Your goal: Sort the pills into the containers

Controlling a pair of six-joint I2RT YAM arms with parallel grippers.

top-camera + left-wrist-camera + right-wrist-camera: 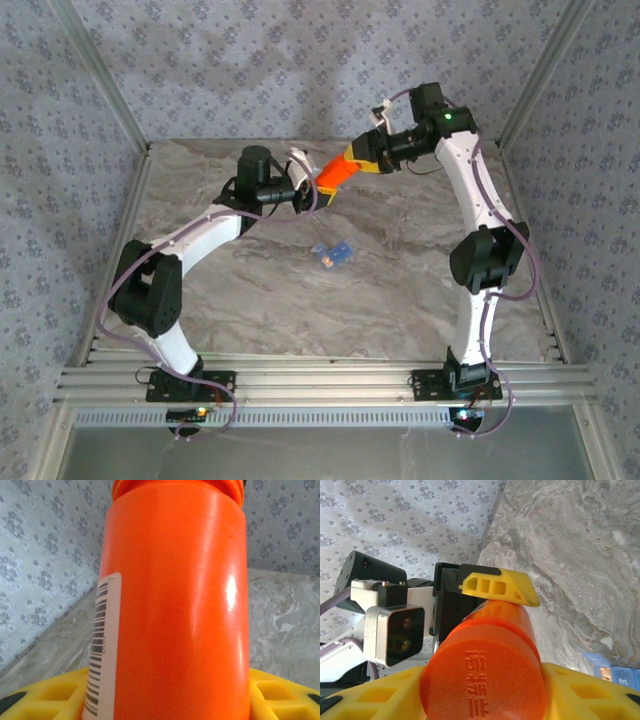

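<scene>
An orange bottle (336, 175) hangs tilted above the far middle of the table, held between both arms. My left gripper (320, 188) is shut on its body (175, 605), beside the white barcode label. The yellow fingers (580, 690) of my right gripper (485, 695) sit against both sides of the bottle's orange cap (482, 675). The left gripper's yellow finger (495, 587) lies on the bottle beyond the cap. The containers, a small translucent blue pill box (333, 252), lie on the table's centre, also at the right wrist view's lower right edge (615, 670). A small orange speck (326, 262) touches the box; loose pills are too small to make out.
The marble-patterned table (400, 290) is closed in by patterned walls (300, 60) at the back and sides. An aluminium rail (320, 385) with both arm bases runs along the near edge. The left arm's wrist camera (395, 635) faces the right wrist camera at close range.
</scene>
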